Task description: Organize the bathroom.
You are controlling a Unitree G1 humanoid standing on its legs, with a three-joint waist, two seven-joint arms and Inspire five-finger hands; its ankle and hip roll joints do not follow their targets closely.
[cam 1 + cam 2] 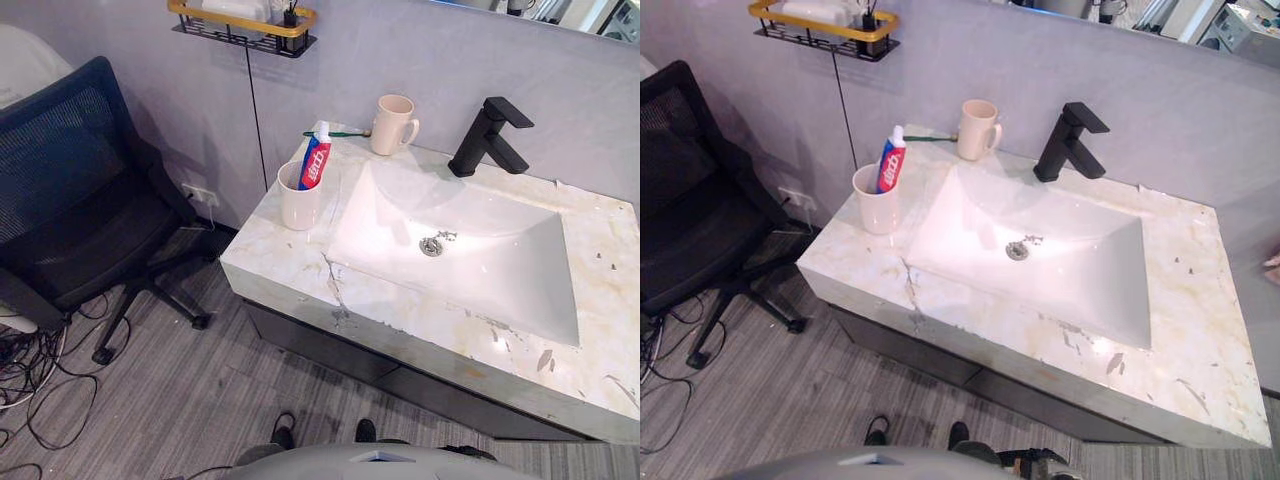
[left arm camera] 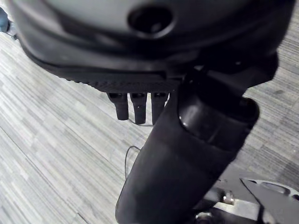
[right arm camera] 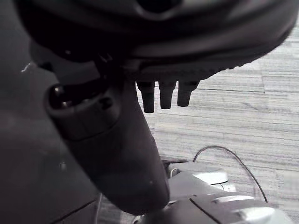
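Where the head cameras look down, the marble counter (image 1: 300,255) carries two cups: a handleless cup (image 1: 299,197) holding one toothpaste tube (image 1: 315,158) at the basin's left edge, and a mug (image 1: 392,124) further back by the wall, beside one black faucet (image 1: 489,137). One green toothbrush (image 1: 335,132) lies beside the mug. In the left wrist view, the left hand (image 2: 187,154) hangs above the grey floor (image 2: 56,154), fingers (image 2: 139,106) straight, holding nothing. In the right wrist view, the right hand (image 3: 117,149) hangs likewise, fingers (image 3: 166,95) extended and empty.
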